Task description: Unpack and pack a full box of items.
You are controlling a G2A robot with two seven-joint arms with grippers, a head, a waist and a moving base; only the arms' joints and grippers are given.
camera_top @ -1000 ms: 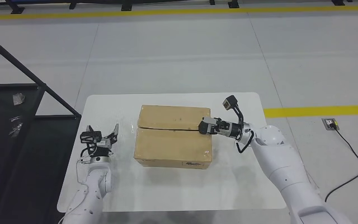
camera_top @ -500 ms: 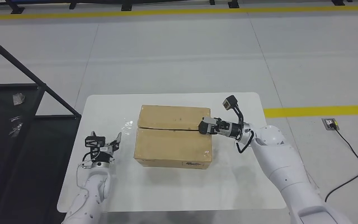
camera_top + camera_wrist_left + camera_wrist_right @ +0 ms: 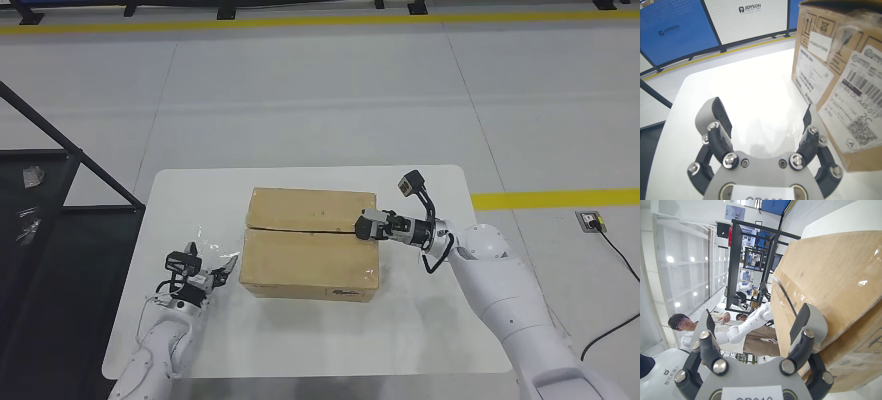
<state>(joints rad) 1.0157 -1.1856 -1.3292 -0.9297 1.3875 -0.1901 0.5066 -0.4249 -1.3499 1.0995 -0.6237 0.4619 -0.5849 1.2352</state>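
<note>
One closed but unsealed box [image 3: 311,245] at middle of table [image 3: 440,330]; right gripper [image 3: 362,226] unmoved at box's right end, spread wide, empty; left gripper [image 3: 220,272], wide, empty, has swung in beside box's left end; unpacking not begun, opening likely next.

Your box [image 3: 312,243] sits mid-counter [image 3: 440,320], top seam running left to right. Left hand [image 3: 762,108] is low over the counter, just beside the box's left end, by the corner nearest the robot. Right hand [image 3: 362,226] is at the seam's right end, with one finger [image 3: 800,321] over the box top.
</note>
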